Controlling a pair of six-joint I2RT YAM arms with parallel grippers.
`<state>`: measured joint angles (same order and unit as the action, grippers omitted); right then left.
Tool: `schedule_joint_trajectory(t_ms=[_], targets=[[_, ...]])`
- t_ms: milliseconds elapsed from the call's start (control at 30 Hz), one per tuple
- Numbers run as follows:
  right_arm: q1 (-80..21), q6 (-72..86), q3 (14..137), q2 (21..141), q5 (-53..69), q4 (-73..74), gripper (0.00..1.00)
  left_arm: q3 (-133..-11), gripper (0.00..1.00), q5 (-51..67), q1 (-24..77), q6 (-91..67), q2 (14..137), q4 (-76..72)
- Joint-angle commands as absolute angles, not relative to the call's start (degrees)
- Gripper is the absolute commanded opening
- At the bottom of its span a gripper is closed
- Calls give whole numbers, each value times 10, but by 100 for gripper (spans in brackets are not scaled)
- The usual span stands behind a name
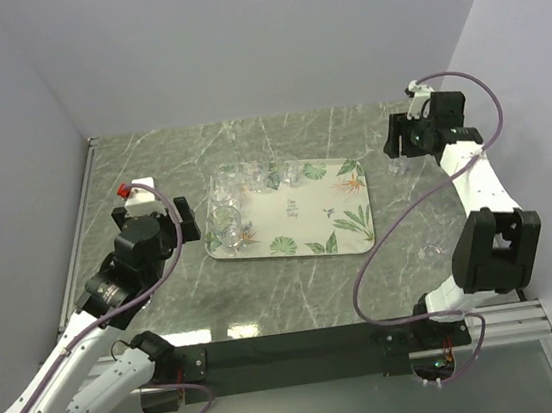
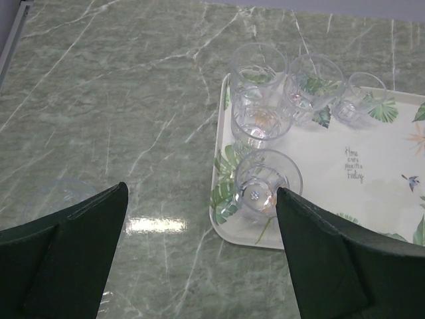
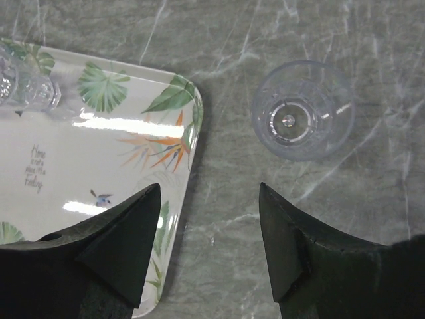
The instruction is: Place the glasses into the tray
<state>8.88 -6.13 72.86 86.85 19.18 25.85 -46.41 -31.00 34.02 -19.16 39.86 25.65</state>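
Worktop (image 1: pixel 267 293): green-grey marbled surface. It carries the tray and every glass in view.

Tray (image 1: pixel 303 218): lies flat near the middle of the worktop. In the top view its long sides run from 9 to 3 o'clock. It is cream with green leaves and orange flowers.

Tray glasses (image 2: pixel 260 119): clustered at the 9 o'clock end of the tray. The left wrist view shows five, all upright with mouths up. Three stand in a row along the far edge and two stand nearer the camera, the nearest one by the tray's corner. The count cannot be confirmed from the glints in the top view.

Loose glass (image 3: pixel 302 109): upright on the worktop, off the tray. In the top view it sits at about 2 o'clock from the tray centre, just past the tray's corner. In the right wrist view it lies at 1 o'clock from the fingers and does not touch the tray.

Second loose glass (image 1: pixel 430 250): faint glints only, on the worktop at 4 o'clock from the tray, near the right arm (image 1: pixel 492 240).

Left fingers (image 2: pixel 80 256): spread wide with nothing between them. They hang above the worktop at the tray's 9 o'clock end. In the wrist view the nearest tray glass shows just beside the right-hand tip.

Right fingers (image 3: pixel 116 249): spread apart and empty. They hang over the worktop just past the tray's 2 o'clock corner, with bare worktop showing in the gap.
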Motion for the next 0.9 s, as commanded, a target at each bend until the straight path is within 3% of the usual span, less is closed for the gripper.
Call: schedule_joint_trajectory(t_ms=[0, 400, 500, 667, 867], targets=[[91, -88, 778, 901, 223, 287, 67, -461, 99, -299, 334, -186, 395, 229], [69, -128, 887, 1052, 121, 315, 64, -461, 99, -295, 327, -186, 410, 229], [65, -131, 903, 1086, 99, 317, 57, -462, 99, -295, 326, -186, 413, 229], [48, -141, 915, 1112, 69, 313, 53, -461, 99, -295, 324, -186, 417, 229], [38, -145, 935, 1142, 45, 316, 31, -461, 99, -295, 322, -186, 419, 229]])
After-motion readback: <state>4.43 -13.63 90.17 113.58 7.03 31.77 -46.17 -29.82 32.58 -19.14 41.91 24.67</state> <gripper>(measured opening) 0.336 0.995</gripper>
